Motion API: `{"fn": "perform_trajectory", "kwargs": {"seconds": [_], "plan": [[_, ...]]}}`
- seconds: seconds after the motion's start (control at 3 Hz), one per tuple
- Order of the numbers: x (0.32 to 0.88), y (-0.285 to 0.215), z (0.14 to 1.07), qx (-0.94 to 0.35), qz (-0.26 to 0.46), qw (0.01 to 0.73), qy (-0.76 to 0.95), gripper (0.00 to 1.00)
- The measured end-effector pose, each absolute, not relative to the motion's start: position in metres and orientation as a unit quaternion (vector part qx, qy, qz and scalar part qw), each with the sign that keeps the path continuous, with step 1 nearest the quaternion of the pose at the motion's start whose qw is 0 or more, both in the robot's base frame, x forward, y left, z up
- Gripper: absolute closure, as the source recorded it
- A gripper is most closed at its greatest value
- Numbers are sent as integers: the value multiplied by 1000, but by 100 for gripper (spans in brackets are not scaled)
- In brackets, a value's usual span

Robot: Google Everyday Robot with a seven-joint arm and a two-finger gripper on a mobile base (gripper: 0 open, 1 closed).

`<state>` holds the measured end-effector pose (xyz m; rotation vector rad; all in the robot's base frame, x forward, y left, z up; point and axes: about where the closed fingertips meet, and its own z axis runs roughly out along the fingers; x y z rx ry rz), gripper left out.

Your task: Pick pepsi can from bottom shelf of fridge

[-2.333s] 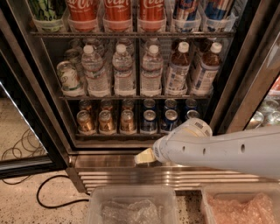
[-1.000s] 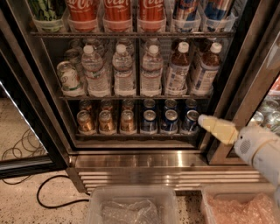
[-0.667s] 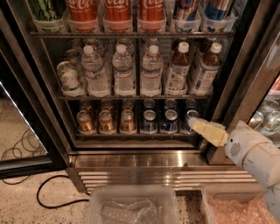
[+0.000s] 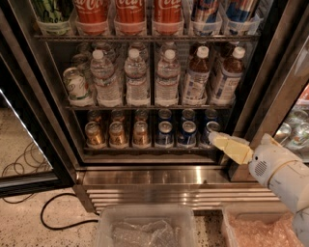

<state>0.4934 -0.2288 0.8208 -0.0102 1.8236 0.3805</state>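
Three racks noted, Inspector; what stands on the lowest?

INSPECTOR: On the bottom shelf point(image 4: 145, 150) of the fridge point(image 4: 145, 174): gold-brown cans point(image 4: 118, 134) at left, blue cans point(image 4: 164, 134) at right, all upright, in rows running front to back. The pepsi can point(image 4: 210, 128) I record is the front one at the far right of the blue group.

CLERK: And the gripper?

INSPECTOR: The gripper point(image 4: 218, 140) comes in from the right on a white arm point(image 4: 275, 169). It is cream-coloured, with its tip level with the lower part of that can and overlapping it in view. It appears to be at the can's right face, though contact cannot be confirmed from this angle. Whether it is open or closed, I cannot tell.

CLERK: Other items?

INSPECTOR: Clear water bottles point(image 4: 137, 79) stand on the middle rack, with brown-drink bottles point(image 4: 195, 79) to their right (one green-and-white can point(image 4: 75, 87) sits tilted at the far left). Red Coca-Cola containers point(image 4: 130, 12) are on the top rack. Two clear bins point(image 4: 104, 224) sit on the floor in front of the fridge, and a black cable point(image 4: 53, 214) lies at left.
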Motion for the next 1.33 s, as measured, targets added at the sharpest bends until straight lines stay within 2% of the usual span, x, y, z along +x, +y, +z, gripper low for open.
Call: {"fn": "perform_trajectory", "kwargs": {"seconds": [0.67,1.33], "plan": [[455,-207,788,-39,178,636,750,0],[455,-154,752,-57,196,681,704,0]]}}
